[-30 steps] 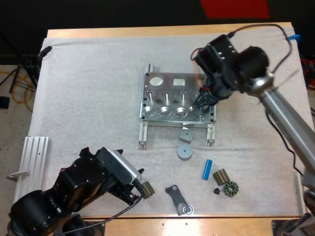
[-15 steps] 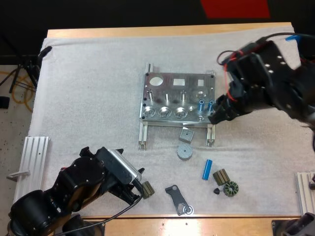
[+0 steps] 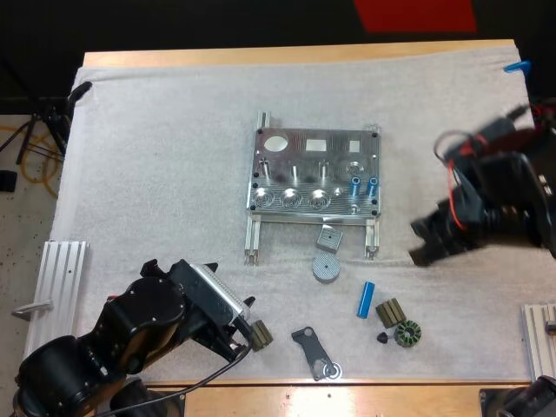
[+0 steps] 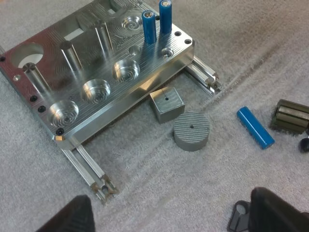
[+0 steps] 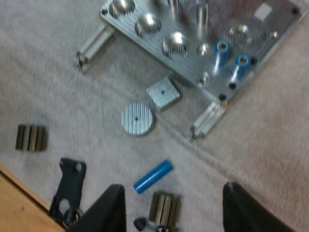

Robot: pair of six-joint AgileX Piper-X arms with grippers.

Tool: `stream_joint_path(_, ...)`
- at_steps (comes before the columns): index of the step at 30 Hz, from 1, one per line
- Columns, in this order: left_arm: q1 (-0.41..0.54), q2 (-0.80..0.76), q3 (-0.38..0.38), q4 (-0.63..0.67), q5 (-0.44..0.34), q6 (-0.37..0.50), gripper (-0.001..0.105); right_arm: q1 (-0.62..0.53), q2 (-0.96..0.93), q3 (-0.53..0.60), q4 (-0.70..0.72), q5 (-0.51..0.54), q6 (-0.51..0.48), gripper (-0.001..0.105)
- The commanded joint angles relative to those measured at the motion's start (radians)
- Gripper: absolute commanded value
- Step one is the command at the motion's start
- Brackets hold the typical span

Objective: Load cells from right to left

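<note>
Item 1, metal fixture [image 3: 314,172]: we log it at the centre of the high view, flat on the white mat [image 3: 174,156], with its rails pointing toward the lower edge of the frame.

Item 2, contents of the fixture: two standing cells [image 3: 354,184], both blue. They are upright in neighbouring holes at the lower right corner of the plate, long axes vertical. The three round pockets [image 3: 291,198] to their left show bare metal.

Item 3, loose cell [image 3: 367,299]: blue, lying flat on the mat at lower centre-right of the high view, apart from the fixture. Its long axis runs from lower left to upper right of the frame, steeply.

Item 4, small parts:
- A square block [image 3: 328,237] and a ribbed disc [image 3: 326,268] lie just below the fixture.
- A ribbed dark part [image 3: 390,311] lies just beside the loose cell.
- A black bracket [image 3: 314,352] lies near the bottom edge.

Item 5, left gripper [image 4: 174,222]: it sits at the lower left of the high view, fingers spread wide and pinching nothing.

Item 6, right gripper [image 5: 171,212]: it sits at the right of the high view, fingers spread and clear of every part, to the right of the loose cell.
</note>
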Motion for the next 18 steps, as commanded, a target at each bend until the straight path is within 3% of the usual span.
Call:
stream_joint_path(1, -0.002, -0.001, -0.006, -0.004, -0.016, -0.004, 0.065, 0.0, -0.043, 0.027, -0.014, -0.002, 0.018, 0.046)
stream_joint_path(18, -0.002, 0.026, -0.006, -0.042, 0.027, -0.004, 0.065, 0.0, -0.359, 0.289, -0.056, -0.002, 0.107, 0.046)
